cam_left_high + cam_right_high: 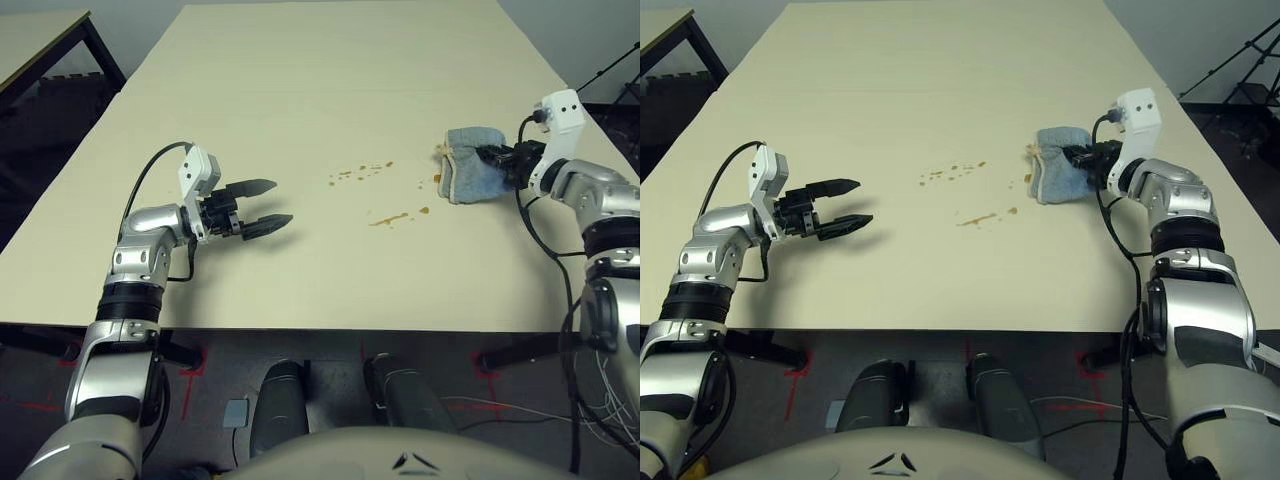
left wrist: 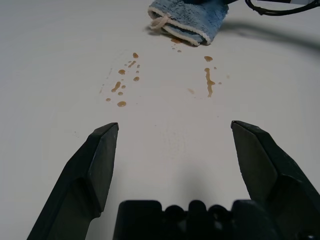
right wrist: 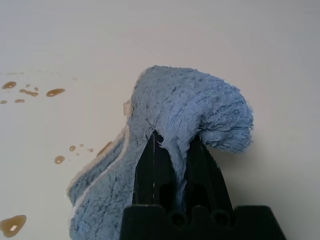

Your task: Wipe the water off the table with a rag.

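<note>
Currently the right gripper clamps the rag at the table's 3 o'clock side; the water remains unwiped at centre. Left gripper open, idle.

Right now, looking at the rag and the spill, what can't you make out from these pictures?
- Any water under the rag: hidden by the cloth in the head views.
- The right end effector fingertips: buried in the rag's folds in the right wrist view.
- The rag's far side: cut off by the edge in the left wrist view.
</note>
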Available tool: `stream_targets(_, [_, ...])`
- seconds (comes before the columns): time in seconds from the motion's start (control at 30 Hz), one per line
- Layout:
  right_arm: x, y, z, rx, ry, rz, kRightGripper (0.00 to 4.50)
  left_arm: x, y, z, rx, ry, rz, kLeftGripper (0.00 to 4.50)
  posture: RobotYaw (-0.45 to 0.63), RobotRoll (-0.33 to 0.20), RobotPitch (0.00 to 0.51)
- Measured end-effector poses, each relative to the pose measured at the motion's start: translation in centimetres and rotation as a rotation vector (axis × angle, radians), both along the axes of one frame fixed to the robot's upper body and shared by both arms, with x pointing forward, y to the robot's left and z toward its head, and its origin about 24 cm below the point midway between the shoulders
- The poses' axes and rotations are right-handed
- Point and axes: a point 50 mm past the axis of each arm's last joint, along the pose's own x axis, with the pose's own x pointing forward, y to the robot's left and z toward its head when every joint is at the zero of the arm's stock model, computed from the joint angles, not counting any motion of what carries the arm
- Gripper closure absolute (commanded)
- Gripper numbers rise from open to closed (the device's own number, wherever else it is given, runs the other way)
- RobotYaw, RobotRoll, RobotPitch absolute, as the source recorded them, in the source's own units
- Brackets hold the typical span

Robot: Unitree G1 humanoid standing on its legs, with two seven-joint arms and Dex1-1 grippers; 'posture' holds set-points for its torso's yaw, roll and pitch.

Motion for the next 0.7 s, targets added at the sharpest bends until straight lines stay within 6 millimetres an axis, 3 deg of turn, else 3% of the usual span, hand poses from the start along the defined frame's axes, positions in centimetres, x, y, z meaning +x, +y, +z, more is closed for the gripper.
stream_targets(0.33, [0.3, 4.0, -2.2, 0.036, 0.055, 0.153, 4.5, 0.0, 0.2, 0.0, 0.006, 0.002, 0.008, 0.0, -0.16, 0.0, 0.083])
stream_targets(0.57, [0.0, 6.7, -2.6, 0.09, 0.078, 0.294, 4.5, -0.1, 0.2, -0.1, 0.007, 0.005, 0.011, 0.0, -0.15, 0.0, 0.078])
stream_targets(0.7, [-0.1, 7.2, -2.7, 0.101, 0.081, 0.311, 4.5, -0.2, 0.3, -0.2, 0.007, 0.008, 0.015, 0.0, -0.15, 0.0, 0.072])
